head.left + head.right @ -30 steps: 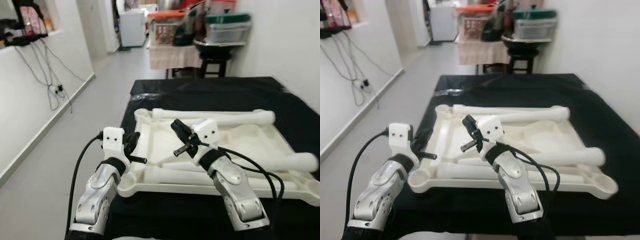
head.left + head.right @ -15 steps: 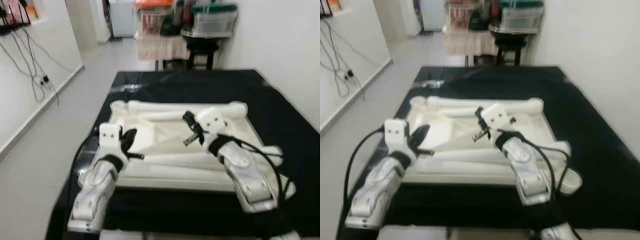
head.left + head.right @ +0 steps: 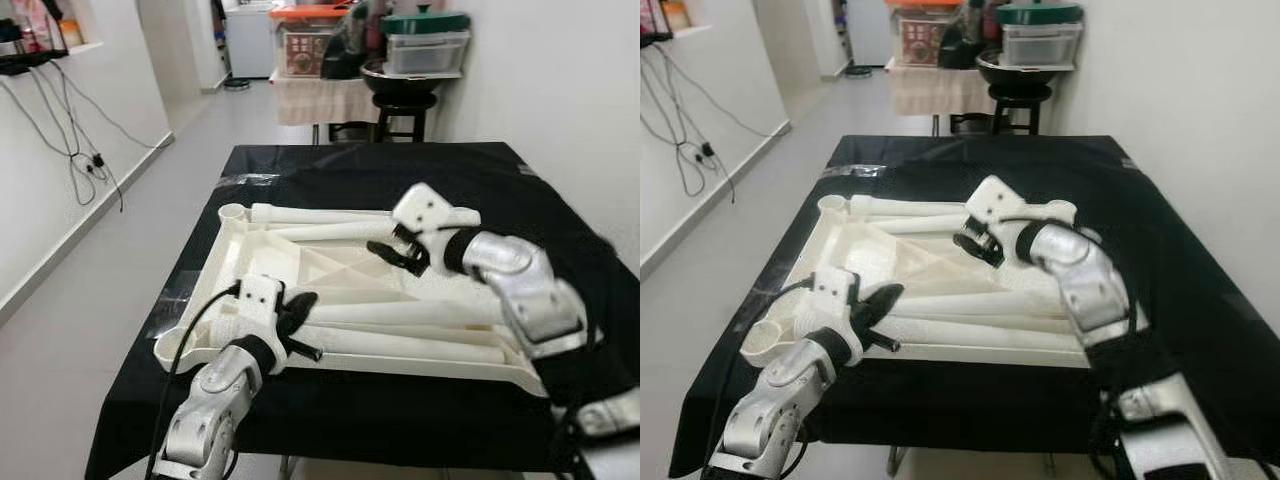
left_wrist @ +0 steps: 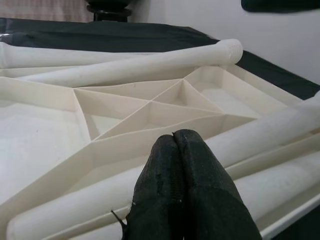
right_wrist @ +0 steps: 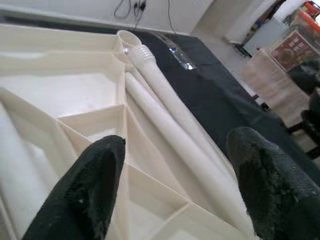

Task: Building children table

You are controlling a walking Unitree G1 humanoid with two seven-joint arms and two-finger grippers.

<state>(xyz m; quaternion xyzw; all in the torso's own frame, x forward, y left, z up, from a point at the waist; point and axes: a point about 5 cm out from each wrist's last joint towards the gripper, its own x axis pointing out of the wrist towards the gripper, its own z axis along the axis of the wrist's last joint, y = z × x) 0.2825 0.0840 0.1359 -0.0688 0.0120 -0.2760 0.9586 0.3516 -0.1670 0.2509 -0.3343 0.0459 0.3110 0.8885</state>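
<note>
A cream plastic table top (image 3: 250, 250) lies upside down, ribs up, on a black-covered table (image 3: 330, 165). Several white legs rest on it: two along the far side (image 3: 320, 215) and two along the near side (image 3: 420, 313). My left gripper (image 3: 300, 305) is shut with nothing in it and hovers over the front left part of the top, just above a near leg (image 4: 100, 195). My right gripper (image 3: 395, 255) is open and held over the ribbed middle, close to the far legs (image 5: 165, 105). Its black fingers (image 5: 95, 175) stand wide apart, holding nothing.
A black stool (image 3: 405, 100) carrying plastic bins stands beyond the table's far edge. A white wall runs close along the right side. Cables (image 3: 90, 160) hang on the left wall above open grey floor (image 3: 150, 220).
The camera has shifted and now looks at the table more squarely. My right arm has reached farther over the top toward the far legs. The left gripper has moved across and a little lower, near the front left corner.
</note>
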